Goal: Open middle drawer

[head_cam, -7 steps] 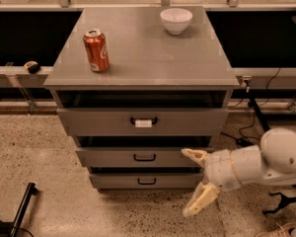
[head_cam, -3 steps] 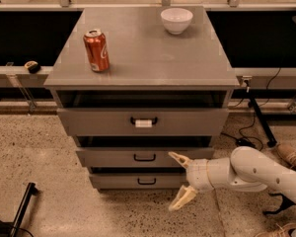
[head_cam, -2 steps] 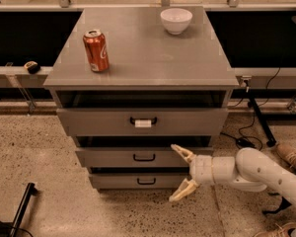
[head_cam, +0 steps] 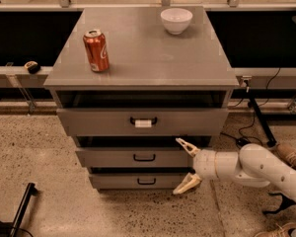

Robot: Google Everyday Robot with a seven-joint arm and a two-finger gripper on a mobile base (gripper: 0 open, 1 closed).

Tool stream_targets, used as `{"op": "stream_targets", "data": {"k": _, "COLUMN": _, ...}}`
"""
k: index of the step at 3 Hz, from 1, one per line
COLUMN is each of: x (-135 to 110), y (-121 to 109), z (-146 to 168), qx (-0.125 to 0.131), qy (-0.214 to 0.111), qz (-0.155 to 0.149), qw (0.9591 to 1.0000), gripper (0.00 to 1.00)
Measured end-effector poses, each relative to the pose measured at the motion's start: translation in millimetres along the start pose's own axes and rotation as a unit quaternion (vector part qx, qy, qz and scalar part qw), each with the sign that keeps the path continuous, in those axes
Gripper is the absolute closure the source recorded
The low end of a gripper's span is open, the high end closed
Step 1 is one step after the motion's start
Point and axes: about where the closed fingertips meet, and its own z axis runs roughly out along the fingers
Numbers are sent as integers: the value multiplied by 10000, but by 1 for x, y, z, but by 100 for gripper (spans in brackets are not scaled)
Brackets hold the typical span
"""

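where middle drawer (head_cam: pixel 108 158) ends, pincer (head_cam: pixel 177 166) gapes wide, empty

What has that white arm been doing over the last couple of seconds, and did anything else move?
The arm reached left and down, bringing its gripper, fingers spread, in front of the right part of the middle drawer. It has taken hold of nothing; the drawer's black handle is untouched. All three drawers, the red can and the white bowl stayed put.
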Motion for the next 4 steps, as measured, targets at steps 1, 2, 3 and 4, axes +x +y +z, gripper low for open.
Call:
{"op": "stream_targets", "data": {"k": 1, "x": 23, "y": -36, "z": -20, "qx": 113, "qy": 1035, "qz": -340, "qw": 9940, "gripper": 0}}
{"op": "stream_targets", "data": {"k": 2, "x": 42, "y": -50, "z": -26, "qx": -51, "qy": 1606, "qz": -501, "qw": 9857, "gripper": 0}}
{"op": "stream_targets", "data": {"k": 3, "x": 45, "y": -48, "z": -26, "qx": -82, "qy": 1652, "qz": -504, "qw": 9849, "gripper": 0}}
{"op": "stream_targets", "data": {"k": 4, "x": 62, "y": -35, "z": -18, "qx": -169, "qy": 1681, "qz": -376, "qw": 9849, "gripper": 18}}
